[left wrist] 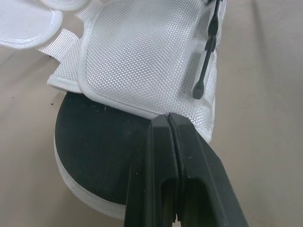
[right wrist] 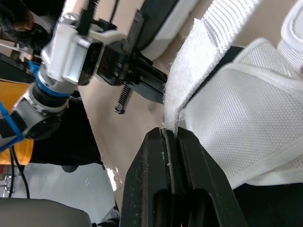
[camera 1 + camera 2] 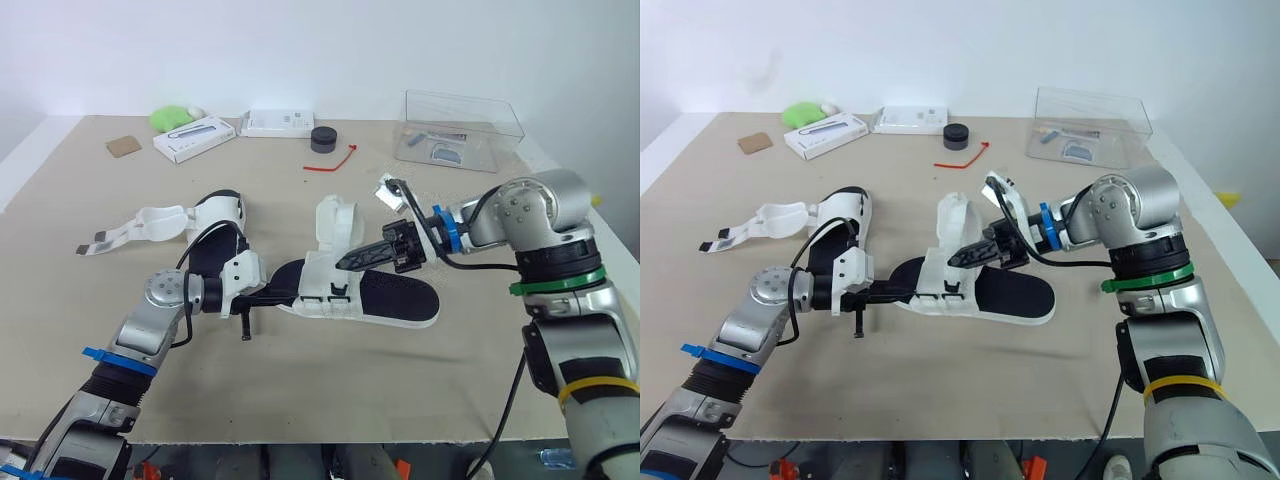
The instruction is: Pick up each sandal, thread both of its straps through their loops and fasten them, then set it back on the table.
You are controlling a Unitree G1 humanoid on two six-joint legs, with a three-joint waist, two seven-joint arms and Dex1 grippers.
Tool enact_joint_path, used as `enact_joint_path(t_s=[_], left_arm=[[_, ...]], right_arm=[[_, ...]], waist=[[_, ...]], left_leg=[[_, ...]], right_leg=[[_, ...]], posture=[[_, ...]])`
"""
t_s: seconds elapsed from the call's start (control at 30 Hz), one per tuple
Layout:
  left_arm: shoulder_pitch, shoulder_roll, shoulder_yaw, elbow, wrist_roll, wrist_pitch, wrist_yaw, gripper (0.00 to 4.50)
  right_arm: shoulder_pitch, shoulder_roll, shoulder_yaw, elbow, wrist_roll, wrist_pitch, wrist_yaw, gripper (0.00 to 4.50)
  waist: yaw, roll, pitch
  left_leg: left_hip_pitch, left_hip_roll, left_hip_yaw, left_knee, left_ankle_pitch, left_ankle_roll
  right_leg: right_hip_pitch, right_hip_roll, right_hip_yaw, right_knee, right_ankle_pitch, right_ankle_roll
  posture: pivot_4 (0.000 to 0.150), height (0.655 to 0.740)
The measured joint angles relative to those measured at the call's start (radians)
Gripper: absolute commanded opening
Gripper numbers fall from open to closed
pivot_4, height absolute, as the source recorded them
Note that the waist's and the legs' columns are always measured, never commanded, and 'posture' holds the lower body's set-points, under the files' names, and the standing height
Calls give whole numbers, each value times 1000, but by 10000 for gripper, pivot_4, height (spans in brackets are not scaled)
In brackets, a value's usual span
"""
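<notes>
Sandal (image 3: 400, 298): lies flat, long axis running left to right.
Right gripper (image 2: 169, 133): pinching its strap (image 2: 199, 61).
Left gripper (image 1: 168, 119): fingers pressed together.

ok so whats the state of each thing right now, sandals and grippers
near sandal, sole down on the table, strap unfastened
strap, pinched and lifted upright
far sandal, on the table, straps spread open
left gripper, shut, tips at near sandal's white flap
right gripper, shut on strap
</notes>
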Motion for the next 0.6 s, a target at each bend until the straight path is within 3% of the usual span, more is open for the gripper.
enact_joint_path(t_s=[0.6], left_arm=[[-3,-4,-2,0,1,-1,1,0]], right_arm=[[39,0,-6,-5,-8,-4,-63,759]], waist=[[0,0,0]], left_leg=[[0,0,0,0,0,0]], right_leg=[[0,0,0,0,0,0]], posture=[[1500,7400]])
